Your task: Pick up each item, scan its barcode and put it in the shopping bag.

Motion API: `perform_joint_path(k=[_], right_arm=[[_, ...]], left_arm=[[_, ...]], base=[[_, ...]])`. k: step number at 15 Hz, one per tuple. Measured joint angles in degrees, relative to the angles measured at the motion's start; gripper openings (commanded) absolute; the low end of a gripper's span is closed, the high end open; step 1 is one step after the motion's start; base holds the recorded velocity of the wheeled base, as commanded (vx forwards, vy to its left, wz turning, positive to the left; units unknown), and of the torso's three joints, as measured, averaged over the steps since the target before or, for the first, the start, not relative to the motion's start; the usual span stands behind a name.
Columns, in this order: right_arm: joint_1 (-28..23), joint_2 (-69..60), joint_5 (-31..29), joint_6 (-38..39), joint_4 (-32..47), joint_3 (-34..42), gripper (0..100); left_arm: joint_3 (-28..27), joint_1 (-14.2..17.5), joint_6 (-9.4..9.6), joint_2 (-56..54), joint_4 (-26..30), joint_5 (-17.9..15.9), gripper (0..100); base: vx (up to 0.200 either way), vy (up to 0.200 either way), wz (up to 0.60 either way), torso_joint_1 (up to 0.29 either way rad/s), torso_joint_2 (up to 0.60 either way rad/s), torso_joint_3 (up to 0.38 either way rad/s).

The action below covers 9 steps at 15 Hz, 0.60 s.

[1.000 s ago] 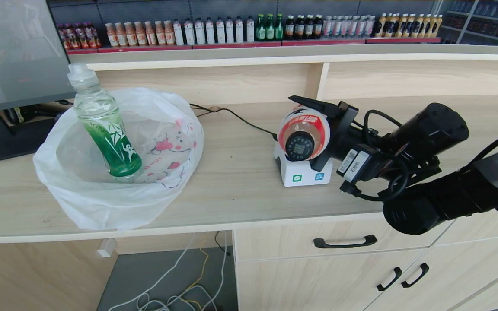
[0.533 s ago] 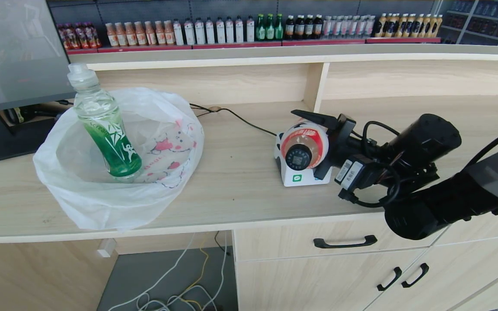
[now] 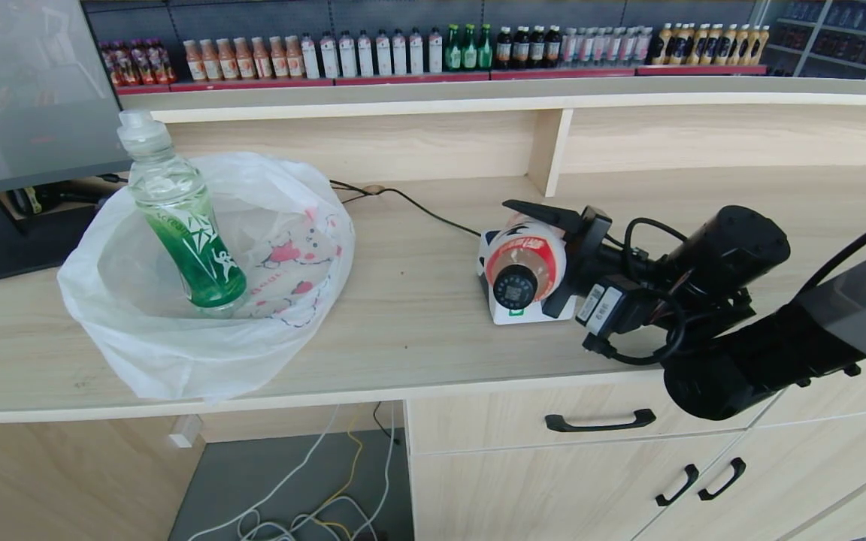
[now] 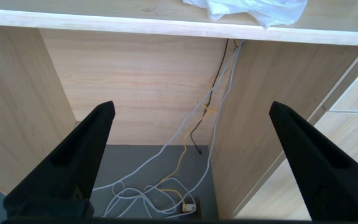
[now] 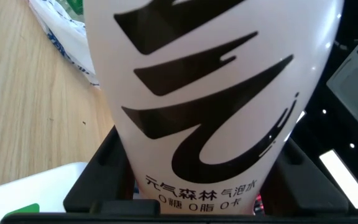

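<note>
My right gripper [image 3: 549, 255] is shut on a white bottle [image 3: 527, 259] with a red band and black cap, held on its side with the cap toward the camera. It hangs just over the small white barcode scanner [image 3: 512, 309] on the counter. In the right wrist view the bottle [image 5: 210, 93] has black brush strokes on white, and a corner of the scanner [image 5: 17, 193] shows below it. A white shopping bag [image 3: 177, 315] lies open at the left with a green bottle [image 3: 185, 225] standing in it. My left gripper [image 4: 188, 162] is open below the counter, over floor cables.
The wooden counter [image 3: 410, 300] has a raised back shelf and a divider [image 3: 549, 150]. A black cable [image 3: 410, 203] runs to the scanner. A monitor [image 3: 27, 90] stands at far left. Drawers with black handles [image 3: 598, 421] sit below. Shelves of drinks [image 3: 433, 49] line the back wall.
The right gripper has lowered the white bottle and drawn it slightly nearer, down toward the scanner. The bag and green bottle have not moved.
</note>
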Motion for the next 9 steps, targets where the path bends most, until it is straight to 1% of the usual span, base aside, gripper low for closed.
perform_joint_path(k=[9], right_arm=[[0.0,0.0,-0.1,-0.2,0.1,0.1,0]], left_arm=[[0.0,0.0,0.06,0.0,0.0,0.0,100]], base=[[0.0,0.0,0.0,0.0,0.0,0.0]])
